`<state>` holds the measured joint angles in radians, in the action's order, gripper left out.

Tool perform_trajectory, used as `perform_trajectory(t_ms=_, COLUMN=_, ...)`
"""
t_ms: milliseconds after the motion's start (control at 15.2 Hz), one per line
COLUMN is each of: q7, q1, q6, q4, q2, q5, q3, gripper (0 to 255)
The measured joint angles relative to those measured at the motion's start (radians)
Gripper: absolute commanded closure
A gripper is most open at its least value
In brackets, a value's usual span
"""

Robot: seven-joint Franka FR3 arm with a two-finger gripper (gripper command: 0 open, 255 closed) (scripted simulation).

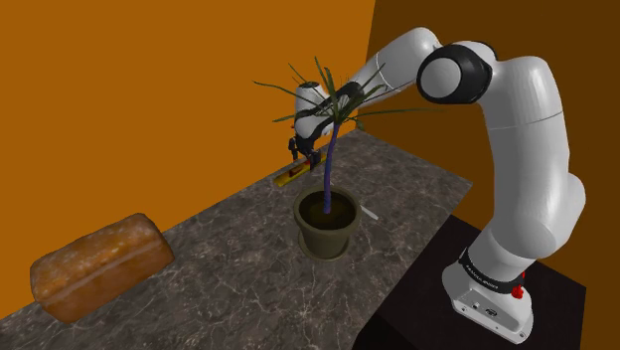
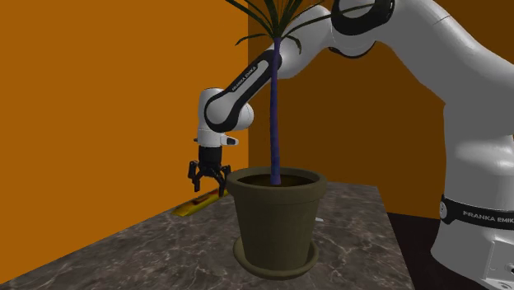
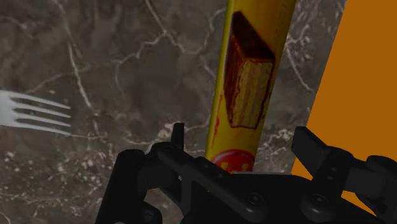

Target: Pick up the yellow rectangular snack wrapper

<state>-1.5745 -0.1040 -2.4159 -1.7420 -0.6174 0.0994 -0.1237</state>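
The yellow rectangular snack wrapper [image 3: 251,76], printed with a brown layered wafer and a red badge, lies flat on the dark marble counter [image 1: 238,259] close to the orange wall. In the shoulder view the wrapper [image 1: 287,177] shows as a thin yellow strip, and in the second exterior view the wrapper [image 2: 198,204] lies just under the hand. My gripper [image 3: 242,137] hangs a little above it, open, with one finger on each side of the wrapper and neither touching it. The gripper [image 1: 301,156] points straight down, as the gripper [image 2: 206,186] also does from the other side.
A potted plant [image 1: 326,227] with a tall blue stem and long leaves stands right beside the arm; the pot [image 2: 276,218] sits between the wrapper and the counter's edge. A white fork [image 3: 35,111] lies near the pot. A bread loaf [image 1: 99,266] rests at the shoulder view's left.
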Motion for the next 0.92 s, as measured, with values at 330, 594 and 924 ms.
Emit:
perform_trajectory(t_ms=330, q7=-0.002, q1=0.002, q6=-0.029, q4=0.003, q2=-0.032, q5=0.004, q3=0.004, gripper=255)
perform_trajectory(t_ms=594, q7=-0.002, q1=0.002, q6=-0.023, q4=0.002, q2=-0.028, q5=0.004, q3=0.004, gripper=255)
perform_trajectory(t_ms=924, q7=-0.002, q1=0.002, q6=-0.025, q4=0.003, q2=-0.029, q5=0.004, q3=0.004, gripper=255)
